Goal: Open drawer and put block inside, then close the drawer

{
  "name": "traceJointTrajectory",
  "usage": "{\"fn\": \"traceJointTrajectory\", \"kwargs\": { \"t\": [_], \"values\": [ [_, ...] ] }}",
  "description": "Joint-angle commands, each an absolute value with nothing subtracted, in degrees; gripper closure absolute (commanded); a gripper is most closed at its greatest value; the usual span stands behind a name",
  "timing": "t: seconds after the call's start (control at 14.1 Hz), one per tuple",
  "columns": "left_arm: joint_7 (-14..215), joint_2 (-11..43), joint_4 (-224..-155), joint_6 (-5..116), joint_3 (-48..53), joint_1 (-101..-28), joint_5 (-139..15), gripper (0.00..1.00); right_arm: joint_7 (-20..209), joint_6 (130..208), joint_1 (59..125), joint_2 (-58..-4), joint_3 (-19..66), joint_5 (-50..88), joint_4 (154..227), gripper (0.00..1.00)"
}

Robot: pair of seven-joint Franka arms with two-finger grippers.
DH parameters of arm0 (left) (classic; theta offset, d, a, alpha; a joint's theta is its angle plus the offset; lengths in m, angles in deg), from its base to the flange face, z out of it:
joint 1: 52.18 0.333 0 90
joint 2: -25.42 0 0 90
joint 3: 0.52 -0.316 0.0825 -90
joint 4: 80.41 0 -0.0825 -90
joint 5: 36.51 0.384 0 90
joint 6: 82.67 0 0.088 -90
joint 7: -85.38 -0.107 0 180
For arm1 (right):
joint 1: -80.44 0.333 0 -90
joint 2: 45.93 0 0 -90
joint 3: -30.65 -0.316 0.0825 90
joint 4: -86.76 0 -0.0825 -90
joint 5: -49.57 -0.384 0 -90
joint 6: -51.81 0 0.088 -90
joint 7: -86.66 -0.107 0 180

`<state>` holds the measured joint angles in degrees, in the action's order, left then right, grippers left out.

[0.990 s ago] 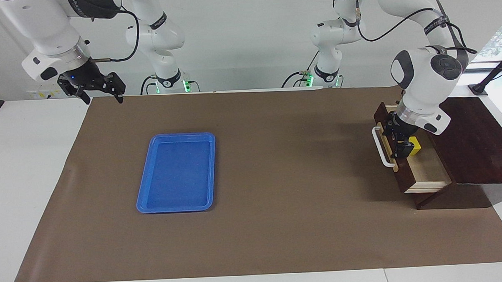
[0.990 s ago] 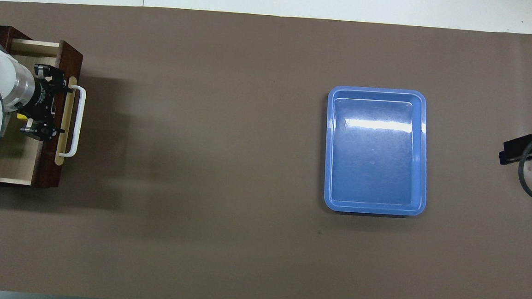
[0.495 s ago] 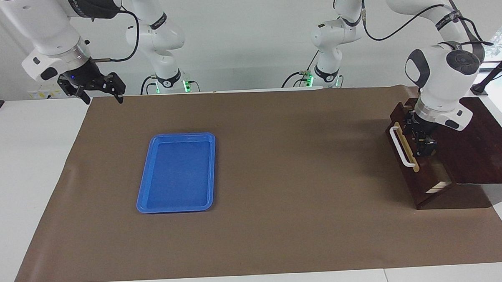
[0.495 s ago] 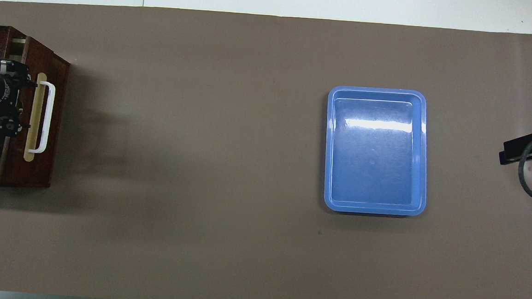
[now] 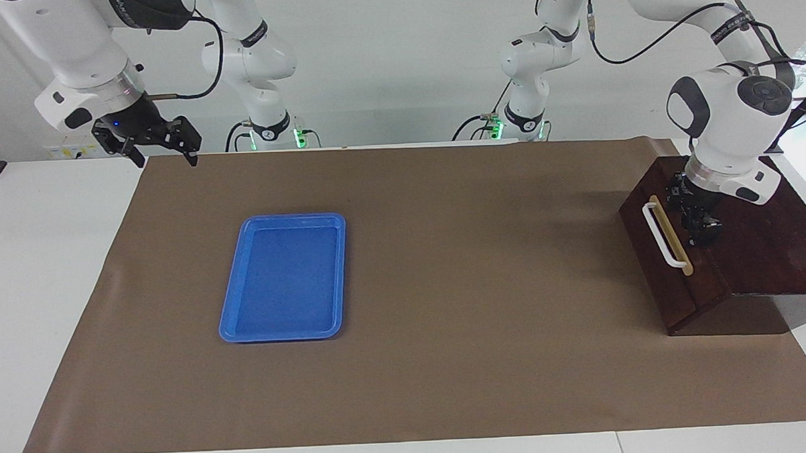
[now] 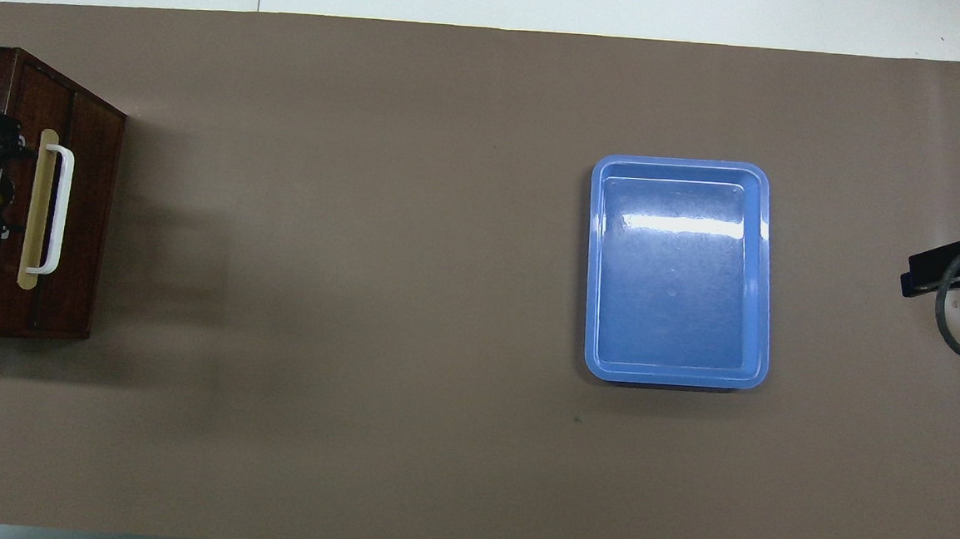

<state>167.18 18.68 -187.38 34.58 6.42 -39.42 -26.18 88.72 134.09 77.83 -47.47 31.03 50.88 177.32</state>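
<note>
The drawer (image 5: 672,264) sits pushed flush into its box (image 5: 765,240) at the left arm's end of the counter (image 5: 446,319), so the block, not visible, is presumably shut inside. The left pincer (image 5: 696,224) rests over the box top just beside the handle (image 5: 663,234), fingers spread, holding nothing. The right pincer (image 5: 162,149) waits wide and empty over the counter's edge, well apart from the tray (image 5: 284,277). No writing can be read.

Open brown mat (image 5: 445,285) mid-table, blue tray (image 5: 284,277) and wooden box (image 5: 746,255) at ends
</note>
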Motion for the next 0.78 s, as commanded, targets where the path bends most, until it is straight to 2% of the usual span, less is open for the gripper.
{"fn": "traceJointTrajectory", "kwargs": {
  "t": [0.0, 0.21, 0.71],
  "values": [
    [164.2, 18.7, -187.0, 34.8, 6.3, -37.0, -24.3, 0.00, 89.8, 134.7, 77.3, -48.0, 30.6, 51.4, 177.5, 0.00],
    [164.3, 18.7, -186.0, 34.0, 6.7, -38.4, -24.7, 0.00, 89.8, 134.7, 77.3, -47.9, 30.6, 51.4, 177.5, 0.00],
    [154.8, 19.9, -177.6, 24.0, 7.2, -44.9, -30.8, 0.00, 89.8, 134.7, 77.3, -47.9, 30.6, 51.4, 177.5, 0.00]
  ]
}}
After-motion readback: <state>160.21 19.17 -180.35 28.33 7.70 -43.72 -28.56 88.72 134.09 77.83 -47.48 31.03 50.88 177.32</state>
